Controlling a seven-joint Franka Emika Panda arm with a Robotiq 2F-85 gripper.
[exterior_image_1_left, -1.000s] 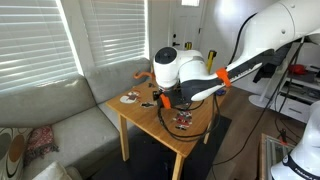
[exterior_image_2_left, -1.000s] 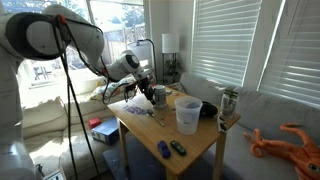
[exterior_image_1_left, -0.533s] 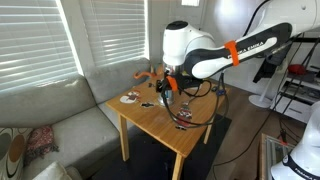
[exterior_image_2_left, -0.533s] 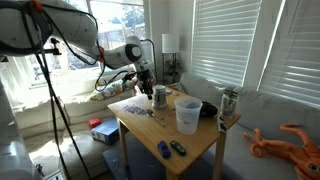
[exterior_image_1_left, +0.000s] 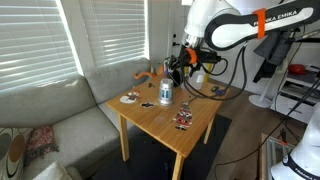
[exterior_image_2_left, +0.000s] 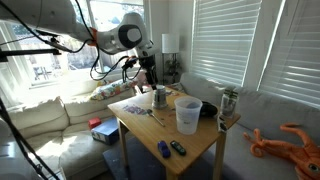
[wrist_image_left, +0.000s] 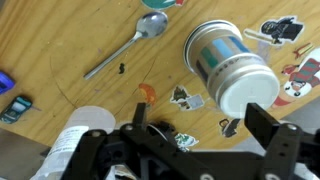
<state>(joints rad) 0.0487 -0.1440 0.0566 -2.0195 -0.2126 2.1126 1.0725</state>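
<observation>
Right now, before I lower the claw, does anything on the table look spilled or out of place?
Nothing spilled. The white-and-blue striped can stands upright; the metal spoon lies flat beside it. Small stickers and an orange scrap lie scattered on the wooden table.

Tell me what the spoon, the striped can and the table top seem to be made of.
Spoon: likely metal, grey and glossy, with glints on bowl and handle.
Striped can: unclear, perhaps metal or card under a printed blue-and-white label; white end looks like matte plastic.
Table top: wood or veneer, light, with visible grain.
</observation>
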